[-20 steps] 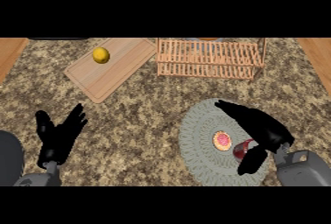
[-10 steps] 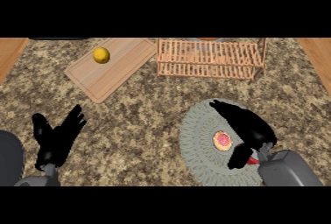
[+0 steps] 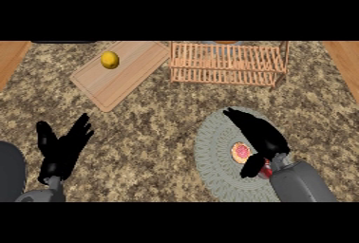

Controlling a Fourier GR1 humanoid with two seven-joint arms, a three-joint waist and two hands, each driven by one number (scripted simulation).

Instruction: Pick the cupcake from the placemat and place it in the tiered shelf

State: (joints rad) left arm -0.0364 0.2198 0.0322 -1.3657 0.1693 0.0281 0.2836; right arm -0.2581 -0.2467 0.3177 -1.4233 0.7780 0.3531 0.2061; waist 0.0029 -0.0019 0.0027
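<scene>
Setting: a speckled stone counter seen from steeply above, with wood trim at the far left and right corners.
Cupcake: a small round cake with a pink top, sitting on the placemat near its centre.
Placemat: a round grey-green woven mat in the lower right of the counter.
Shelf: a slatted wooden tiered rack at the far edge, right of centre, well apart from the mat and straight beyond it.
Right hand: black, poised over the mat, its palm just right of the cupcake.
Right hand state: fingers stretched out toward the far left and the thumb pointing back toward the robot, so the cupcake lies in the gap between them; the hand has not closed round it, and whether it touches the cake cannot be told.
Key relation: the cupcake lies just left of the right palm, inside the span of fingers and thumb; being round, it has no long side to line up with.
Nearer hand: the right by far; the left is well apart, across the counter.
Left hand: resting at the lower left, spread, fingers pointing away, holding nothing.
Judged step: closing on the cupcake comes next; the lift and the carry to the shelf are not yet done.
Other things: a wooden cutting board at the far left with a lemon on it, clear of the path from mat to shelf.
</scene>
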